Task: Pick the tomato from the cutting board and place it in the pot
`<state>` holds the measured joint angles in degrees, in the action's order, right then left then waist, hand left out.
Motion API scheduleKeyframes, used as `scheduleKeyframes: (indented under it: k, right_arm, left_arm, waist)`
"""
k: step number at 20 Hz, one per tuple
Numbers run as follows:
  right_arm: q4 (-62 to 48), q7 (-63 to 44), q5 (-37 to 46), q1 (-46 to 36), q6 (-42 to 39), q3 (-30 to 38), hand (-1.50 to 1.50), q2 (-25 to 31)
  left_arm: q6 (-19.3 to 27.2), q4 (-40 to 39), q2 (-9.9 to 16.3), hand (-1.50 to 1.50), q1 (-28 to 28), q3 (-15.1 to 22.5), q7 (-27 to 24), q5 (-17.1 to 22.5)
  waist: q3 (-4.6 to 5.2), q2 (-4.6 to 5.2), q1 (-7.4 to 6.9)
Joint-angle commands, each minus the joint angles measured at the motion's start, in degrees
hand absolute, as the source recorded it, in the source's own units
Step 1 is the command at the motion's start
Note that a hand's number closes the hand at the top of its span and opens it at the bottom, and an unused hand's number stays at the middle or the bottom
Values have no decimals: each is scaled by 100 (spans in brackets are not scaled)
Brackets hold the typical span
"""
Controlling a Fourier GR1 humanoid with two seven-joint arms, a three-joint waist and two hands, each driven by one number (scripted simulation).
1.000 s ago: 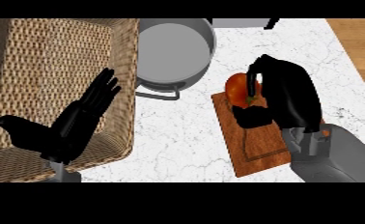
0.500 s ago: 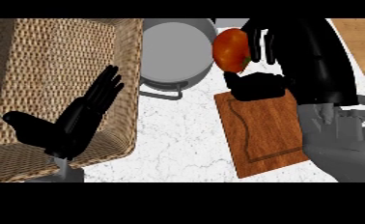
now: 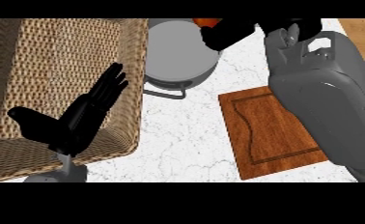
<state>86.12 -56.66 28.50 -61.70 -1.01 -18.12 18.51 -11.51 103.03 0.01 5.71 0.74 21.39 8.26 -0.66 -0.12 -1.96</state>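
Only a small orange-red patch of the tomato (image 3: 206, 22) shows at the top of the view, over the far right rim of the grey pot (image 3: 175, 49). My right hand (image 3: 239, 31) is curled round it and hides most of it. The right forearm (image 3: 321, 92) stretches up along the right side and covers the right edge of the wooden cutting board (image 3: 267, 129), which lies bare on the white counter. My left hand (image 3: 82, 112) rests open at the lower left, fingers pointing up, over the wicker basket.
A large wicker basket (image 3: 64, 59) fills the left side, touching the pot's left. The pot's handle (image 3: 165, 91) sticks out toward me. White marble counter (image 3: 182, 141) lies between basket and board.
My right hand has carried the tomato up off the cutting board and over the pot's far right rim. The board now lies bare. The left hand has stayed put.
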Motion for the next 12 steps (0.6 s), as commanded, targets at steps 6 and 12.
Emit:
scheduleKeyframes:
  k: [6,12]
  right_arm:
    - [-2128,1149,91,-821,350,193,150,-623]
    - [-3710,2022,262,-1238,951,390,150,-1033]
  left_arm:
    - [-197,-592,-1,0,-435,216,159,102]
    - [4,-653,-1,0,-221,452,71,-6]
  waist:
    - [78,116,-86]
    - [80,192,-180]
